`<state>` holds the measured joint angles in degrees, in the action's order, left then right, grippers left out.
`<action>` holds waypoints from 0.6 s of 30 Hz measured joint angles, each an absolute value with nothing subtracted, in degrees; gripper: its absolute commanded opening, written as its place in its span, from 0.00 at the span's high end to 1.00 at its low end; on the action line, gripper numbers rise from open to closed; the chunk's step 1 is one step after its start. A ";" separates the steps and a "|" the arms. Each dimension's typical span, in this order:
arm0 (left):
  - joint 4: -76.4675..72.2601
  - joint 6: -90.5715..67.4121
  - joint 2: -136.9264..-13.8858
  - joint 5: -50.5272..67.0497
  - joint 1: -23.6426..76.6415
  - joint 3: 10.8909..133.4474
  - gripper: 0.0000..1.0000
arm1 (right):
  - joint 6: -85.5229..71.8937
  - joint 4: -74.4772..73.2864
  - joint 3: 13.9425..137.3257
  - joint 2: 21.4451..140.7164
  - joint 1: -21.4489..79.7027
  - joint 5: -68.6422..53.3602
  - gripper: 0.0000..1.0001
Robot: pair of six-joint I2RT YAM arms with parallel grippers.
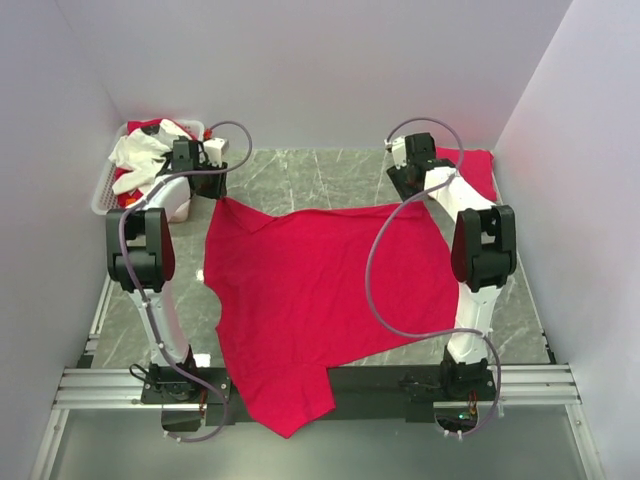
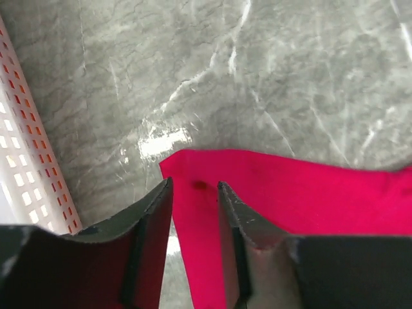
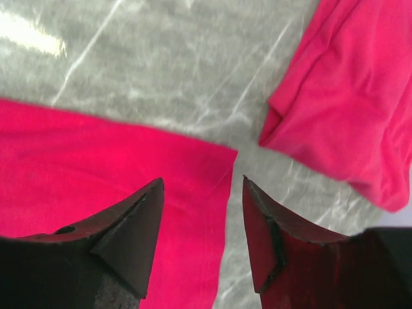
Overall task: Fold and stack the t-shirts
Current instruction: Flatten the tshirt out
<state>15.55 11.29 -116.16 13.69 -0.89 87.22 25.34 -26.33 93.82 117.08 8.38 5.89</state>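
- Top external: spread t-shirt, crimson, lies flat on the grey marble-look tabletop between the two arms, and its near end laps over the front rail between the arm bases.
- Left claw is down at the shirt's far-left corner, just beside the white slotted basket.
- The basket sits in the far-left corner and holds crumpled white cloth, with bits of red showing under it.
- Right claw is down at the shirt's far-right corner.
- Folded t-shirt, same red, sits in the far-right corner, just beyond the right claw and apart from the spread one.
- Left wrist: the fingers stand parted with a narrow gap. The shirt corner lies on the tabletop under and between them and is not pinched, so the claw is open and holding nothing.
- Right wrist: the fingers are spread wide over the other shirt corner, which lies flat on the tabletop, so this claw is open and empty too.
- A strip of bare tabletop separates that corner from the folded t-shirt's edge at upper right.
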 measured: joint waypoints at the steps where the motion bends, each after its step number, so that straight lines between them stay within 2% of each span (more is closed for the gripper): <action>1: 16.08 11.27 -115.77 14.04 -0.93 87.31 0.60 | 25.10 -27.09 93.82 116.81 8.38 6.02 0.41; 4: 17.96 11.25 -112.77 15.16 -0.93 86.28 0.62 | 24.51 -30.74 93.32 114.69 8.38 5.02 0.44; 7: 20.97 11.27 -105.36 17.54 -1.06 80.66 0.66 | 24.25 -35.38 91.22 109.95 8.38 1.65 0.52; 8: 22.17 11.27 -102.69 18.65 -1.08 78.78 0.66 | 24.16 -37.17 90.50 108.22 8.38 0.14 0.61; 10: 24.82 11.29 -97.73 20.60 -0.99 75.35 0.70 | 23.99 -40.88 89.62 105.38 8.38 -2.57 0.69; 11: 26.06 11.27 -95.53 21.56 -0.91 73.58 0.71 | 24.03 -42.15 89.19 104.51 8.38 -3.62 0.76; 14: 29.19 11.35 -91.98 23.24 -0.64 68.51 0.77 | 24.27 -45.04 85.52 102.63 8.38 -5.91 0.85; 18: 32.73 11.55 -91.79 23.55 -0.60 62.19 0.80 | 24.97 -47.83 78.19 102.72 8.38 -6.74 0.88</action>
